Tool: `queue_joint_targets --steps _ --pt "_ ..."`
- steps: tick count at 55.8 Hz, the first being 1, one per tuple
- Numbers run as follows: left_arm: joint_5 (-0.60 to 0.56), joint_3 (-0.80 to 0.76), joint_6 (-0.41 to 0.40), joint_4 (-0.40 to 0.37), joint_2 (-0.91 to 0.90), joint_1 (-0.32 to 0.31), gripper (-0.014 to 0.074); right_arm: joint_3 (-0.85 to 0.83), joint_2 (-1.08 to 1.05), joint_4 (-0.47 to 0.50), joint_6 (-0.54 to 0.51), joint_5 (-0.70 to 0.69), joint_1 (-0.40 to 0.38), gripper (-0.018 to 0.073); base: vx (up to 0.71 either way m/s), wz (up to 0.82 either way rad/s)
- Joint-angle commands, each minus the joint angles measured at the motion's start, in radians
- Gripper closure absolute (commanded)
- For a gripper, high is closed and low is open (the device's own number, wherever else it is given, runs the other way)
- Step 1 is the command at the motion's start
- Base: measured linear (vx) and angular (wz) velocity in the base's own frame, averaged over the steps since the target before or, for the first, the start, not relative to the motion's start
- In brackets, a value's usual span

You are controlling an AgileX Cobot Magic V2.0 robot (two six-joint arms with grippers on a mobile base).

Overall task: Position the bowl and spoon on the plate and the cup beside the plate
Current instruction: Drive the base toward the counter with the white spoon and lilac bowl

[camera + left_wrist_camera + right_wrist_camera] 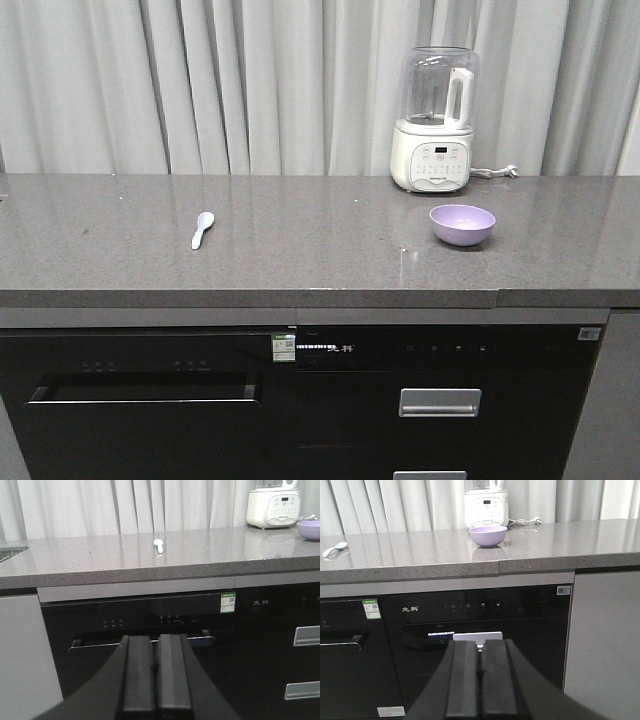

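Exterior front view: bowl [462, 224] sits just in front of the blender [434, 120]; spoon [203, 229] lies well left of it. No plate or cup shows.

Left wrist view: left claw [155, 667] is fully closed, empty, above counter [125, 560] height; spoon lies below and ahead.

Right wrist view: right claw [481, 672], closed and empty, faces the bowl. Recommended: open the claw before reaching; grip the bowl rim.

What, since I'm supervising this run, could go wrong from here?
1. No plate or cup shows in any view, so the arrangement may stall.
2. The spoon lies flat on the counter, so it could slip from a pinch.
3. The left tool and right tool point level above the counter's height and might strike its edge when lowering.
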Motion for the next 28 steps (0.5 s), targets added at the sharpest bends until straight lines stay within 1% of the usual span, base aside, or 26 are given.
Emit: queue_joint_targets --steps 1,15,28 --pt "-0.078 -0.026 -0.008 -0.002 -0.016 -0.001 0.0594 0.002 -0.004 -0.004 -0.005 -0.083 -0.004 0.0568 0.01 -0.05" --pt "-0.078 -0.026 -0.008 -0.002 -0.016 -0.001 0.0594 0.002 -0.004 -0.004 -0.005 -0.083 -0.004 0.0568 0.04 -0.10" --pt "-0.078 -0.026 -0.008 -0.002 -0.016 -0.001 0.0594 0.002 -0.004 -0.004 -0.005 -0.083 -0.004 0.0568 0.10 -0.12"
